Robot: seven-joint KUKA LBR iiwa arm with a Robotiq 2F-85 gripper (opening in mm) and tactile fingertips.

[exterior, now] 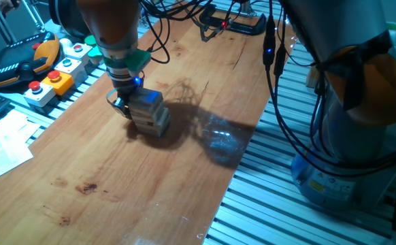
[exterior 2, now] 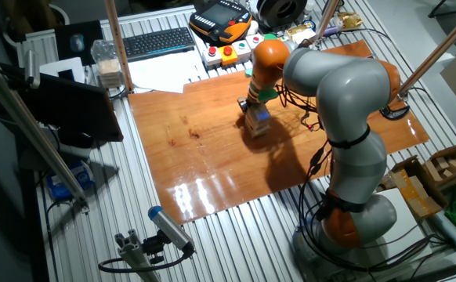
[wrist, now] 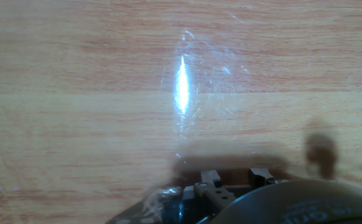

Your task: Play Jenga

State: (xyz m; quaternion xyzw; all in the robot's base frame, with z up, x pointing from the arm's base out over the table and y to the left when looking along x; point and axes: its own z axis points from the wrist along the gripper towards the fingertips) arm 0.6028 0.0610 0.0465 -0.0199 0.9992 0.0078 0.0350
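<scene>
Wooden board (exterior: 184,102): glossy brown tabletop, lying on a ribbed metal bench (exterior 2: 236,235).
Arm (exterior 2: 338,86): grey and orange, bent low over the board.
Jenga tower (exterior: 152,112): pale blocks, standing near the board's middle.
Gripper (exterior: 122,103): down against the tower's side; fingers a little apart.
Button boxes (exterior: 55,80): beside the board's edge.

You are looking at one Jenga tower (exterior: 150,112), one gripper (exterior: 121,103), one keyboard (exterior 2: 158,43) and four push-button boxes (exterior: 51,83) (far corner).
</scene>
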